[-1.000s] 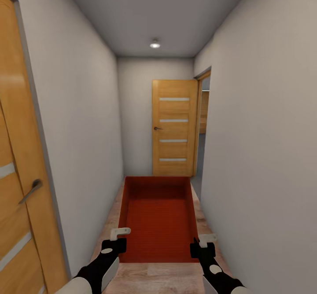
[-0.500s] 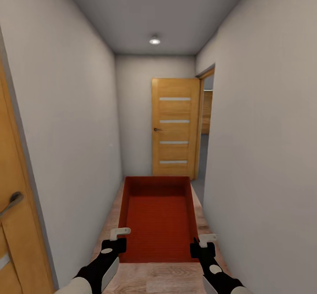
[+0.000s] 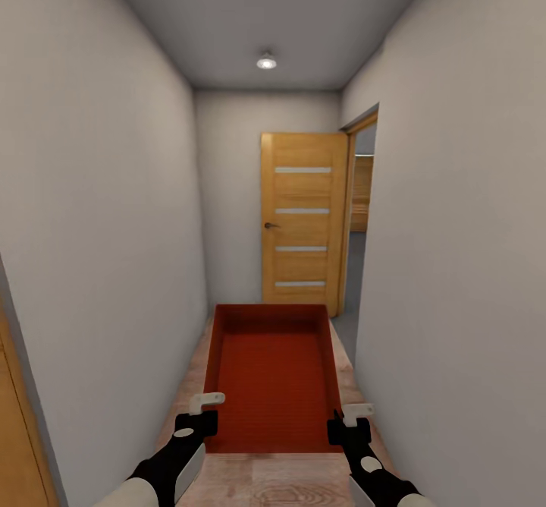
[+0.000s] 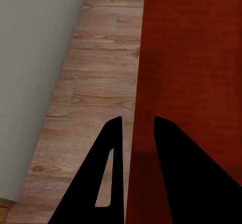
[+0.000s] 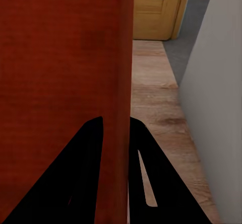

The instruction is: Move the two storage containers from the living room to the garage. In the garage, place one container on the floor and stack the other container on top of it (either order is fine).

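Head view, red container (image 3: 273, 374) in hallway, left pincer (image 3: 203, 410) and right pincer (image 3: 350, 419) clamping its side walls

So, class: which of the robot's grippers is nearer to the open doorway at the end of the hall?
Right. The right gripper grips the bin on the doorway side; the left gripper holds the opposite wall.

Both end effectors grip a red bin (image 3: 273, 374) in a hallway.
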{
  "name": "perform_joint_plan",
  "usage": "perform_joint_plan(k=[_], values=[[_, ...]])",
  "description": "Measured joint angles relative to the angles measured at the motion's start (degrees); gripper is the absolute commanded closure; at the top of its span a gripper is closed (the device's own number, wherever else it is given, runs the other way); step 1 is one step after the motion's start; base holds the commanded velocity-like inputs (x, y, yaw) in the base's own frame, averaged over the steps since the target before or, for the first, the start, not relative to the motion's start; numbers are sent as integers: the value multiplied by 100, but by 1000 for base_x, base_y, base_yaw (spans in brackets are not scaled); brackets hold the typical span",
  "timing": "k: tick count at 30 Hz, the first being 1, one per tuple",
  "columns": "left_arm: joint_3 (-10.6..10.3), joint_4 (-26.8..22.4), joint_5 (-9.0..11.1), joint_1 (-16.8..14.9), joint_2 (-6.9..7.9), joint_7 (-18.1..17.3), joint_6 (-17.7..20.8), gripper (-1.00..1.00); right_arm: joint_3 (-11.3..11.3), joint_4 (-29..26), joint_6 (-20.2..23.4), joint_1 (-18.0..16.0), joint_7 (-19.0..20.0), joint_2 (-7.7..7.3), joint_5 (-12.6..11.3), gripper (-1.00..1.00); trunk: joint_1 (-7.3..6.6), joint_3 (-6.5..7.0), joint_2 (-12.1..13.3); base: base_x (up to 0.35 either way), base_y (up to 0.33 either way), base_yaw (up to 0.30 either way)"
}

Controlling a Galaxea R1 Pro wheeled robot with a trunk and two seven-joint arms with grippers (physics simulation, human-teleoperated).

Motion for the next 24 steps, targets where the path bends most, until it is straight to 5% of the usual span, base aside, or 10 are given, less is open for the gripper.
perform_joint_plan(k=[24], values=[[-6, -3, 12, 1, 0, 2, -8, 100, 2, -2, -2, -1, 3, 0, -8, 100, 0, 0, 0, 322, 0, 0]])
